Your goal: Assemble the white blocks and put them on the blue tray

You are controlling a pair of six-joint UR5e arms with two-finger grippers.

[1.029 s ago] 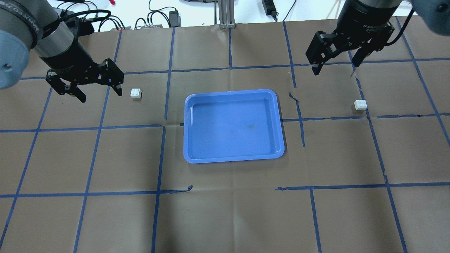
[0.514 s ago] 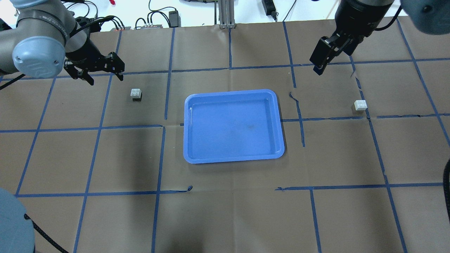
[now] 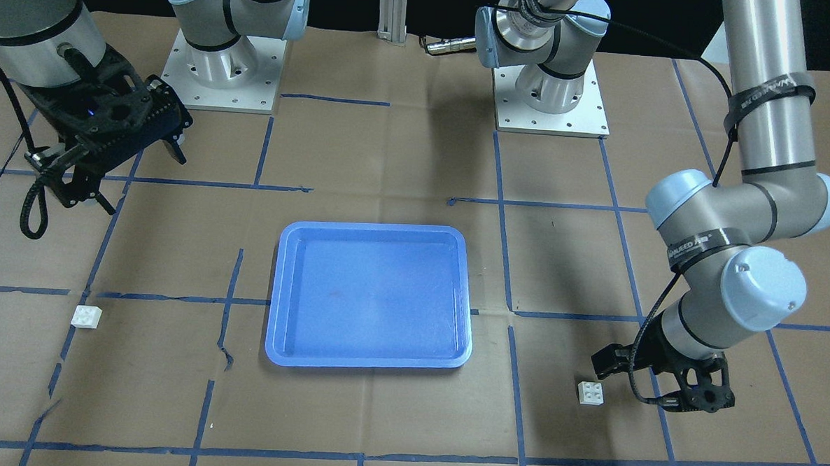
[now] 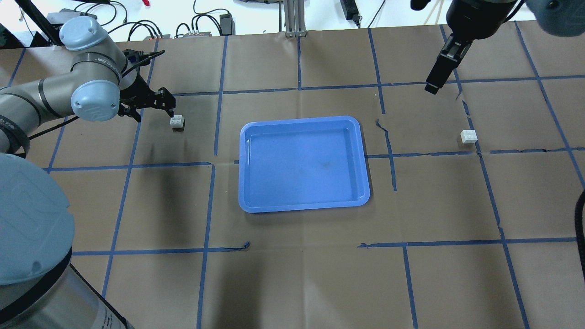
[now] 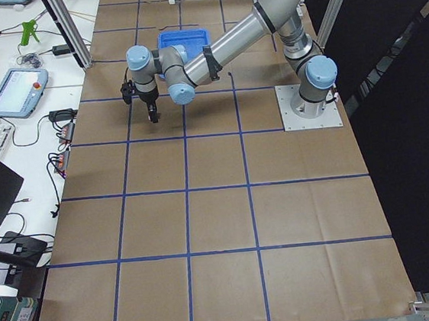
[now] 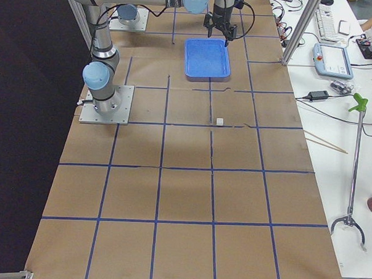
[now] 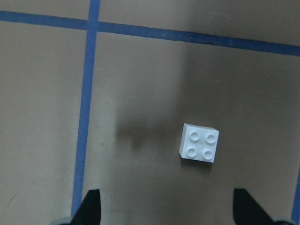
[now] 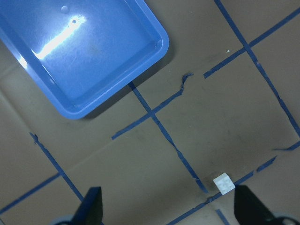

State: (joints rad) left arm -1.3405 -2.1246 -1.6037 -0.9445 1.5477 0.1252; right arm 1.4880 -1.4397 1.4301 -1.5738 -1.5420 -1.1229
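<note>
the left gripper (image 4: 154, 113) hangs low with its jaws spread wide, just beside one white block (image 4: 177, 121) lying left of the blue tray (image 4: 301, 119). the right gripper (image 8: 169, 206), also wide open, is raised at the far right; the other white block (image 4: 468, 136) sits nearer, well right of the tray.

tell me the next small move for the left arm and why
Probably slide the left gripper until it is centred over the white block: its jaws stand open, and the block lies off centre ahead of them, untouched on the table.
</note>
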